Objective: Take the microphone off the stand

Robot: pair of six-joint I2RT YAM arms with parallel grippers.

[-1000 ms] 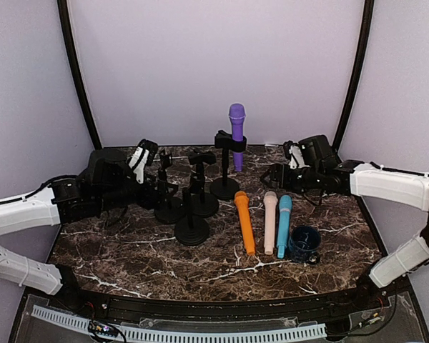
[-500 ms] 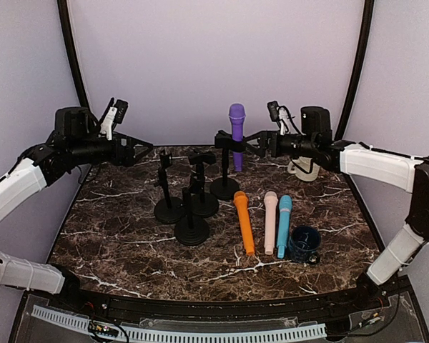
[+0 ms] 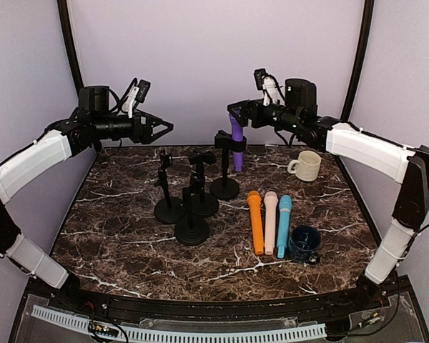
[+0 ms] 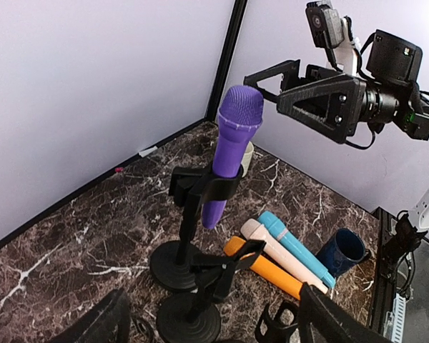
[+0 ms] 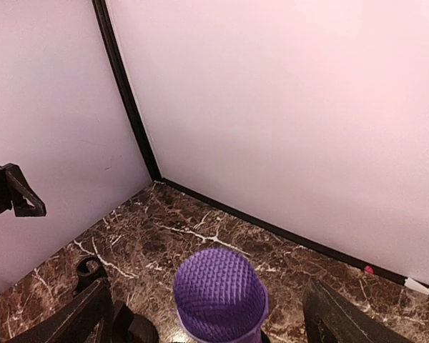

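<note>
As both arms are rising from the table, the right gripper is bracketing the purple microphone head, jaws wide and not gripping; the left gripper, at nine o'clock, is gaping empty.

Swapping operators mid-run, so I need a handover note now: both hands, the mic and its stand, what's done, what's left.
Left hand: open, empty, raised on the left side.
Right hand: open, up at the head of the purple microphone, not gripping.
Purple microphone: upright in the clip of the rear stand.
Done: approach only.
Left: close the right hand on the microphone and lift it out of the clip, probably with the left hand steadying the stand.
</note>
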